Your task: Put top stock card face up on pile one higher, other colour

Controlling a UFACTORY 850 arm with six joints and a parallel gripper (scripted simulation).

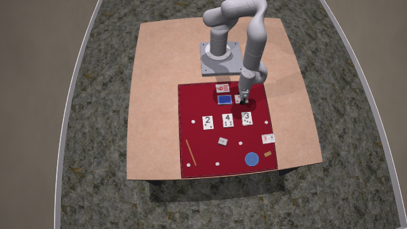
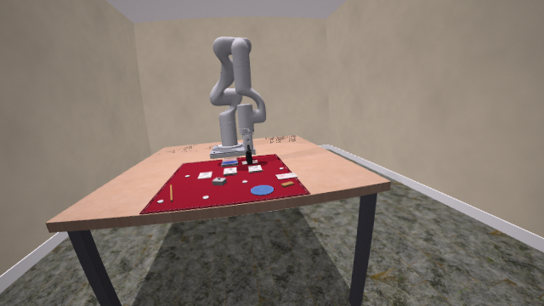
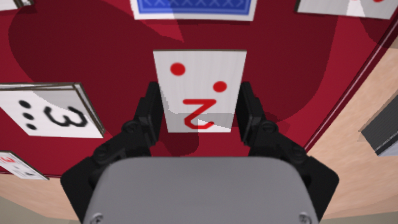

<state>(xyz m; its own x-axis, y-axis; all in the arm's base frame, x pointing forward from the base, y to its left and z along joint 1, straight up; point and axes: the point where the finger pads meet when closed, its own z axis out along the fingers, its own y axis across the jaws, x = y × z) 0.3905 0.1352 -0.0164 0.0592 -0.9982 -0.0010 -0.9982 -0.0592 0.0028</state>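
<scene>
My gripper (image 1: 243,102) (image 2: 249,161) (image 3: 199,95) is shut on a face-up red 2 card (image 1: 237,98) (image 3: 200,70) by its side edges, low over the red card cloth (image 1: 197,105) (image 2: 191,191) (image 3: 75,45). The blue-backed stock (image 1: 225,99) (image 2: 229,162) (image 3: 195,7) lies just left of it. The waste, a red 6 (image 1: 222,88) (image 3: 350,6), lies behind the stock. Three piles stand in a row in front: black 2 (image 1: 207,122) (image 2: 205,174), black 4 (image 1: 227,120) (image 2: 229,171), and black 3 (image 1: 247,118) (image 2: 255,168) (image 3: 50,117). The black 3 is the nearest to my gripper.
A red 3 card (image 1: 268,138) (image 2: 286,175) lies near the cloth's right edge. A grey block (image 1: 222,141), a blue disc (image 1: 251,159), a wooden stick (image 1: 191,152), a small brown block (image 1: 268,153) and several white chips lie on the cloth's front half. The arm's base plate (image 1: 219,67) stands behind the cloth.
</scene>
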